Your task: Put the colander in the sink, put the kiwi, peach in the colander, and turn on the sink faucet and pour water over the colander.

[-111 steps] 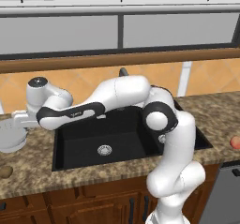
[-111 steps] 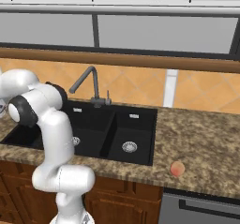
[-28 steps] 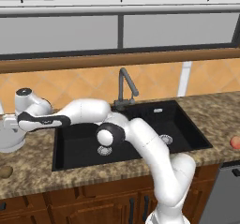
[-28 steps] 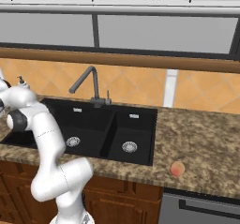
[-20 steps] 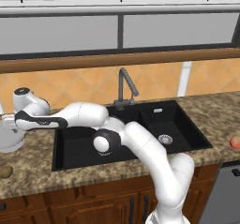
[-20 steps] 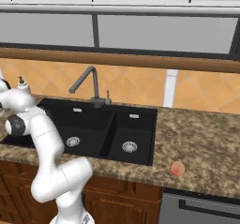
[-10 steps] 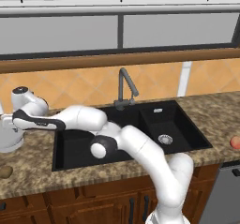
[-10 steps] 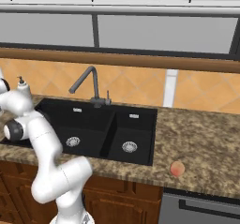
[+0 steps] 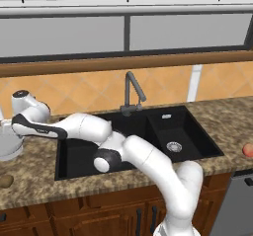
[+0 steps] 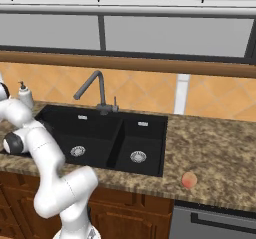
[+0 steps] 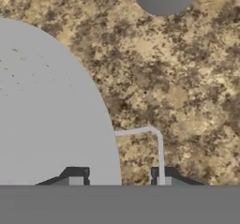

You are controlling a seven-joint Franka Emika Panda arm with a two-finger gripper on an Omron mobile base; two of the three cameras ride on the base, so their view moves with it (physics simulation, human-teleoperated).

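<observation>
The hand is open above the rim of the pale grey round holey colander at the frame's left, so every step is left.

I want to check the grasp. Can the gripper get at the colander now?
Probably yes. In the hand view the gripper stands astride the rim of the colander, one fingertip on each side, and a thin pale rod lies between the right fingertip and the rim.
</observation>
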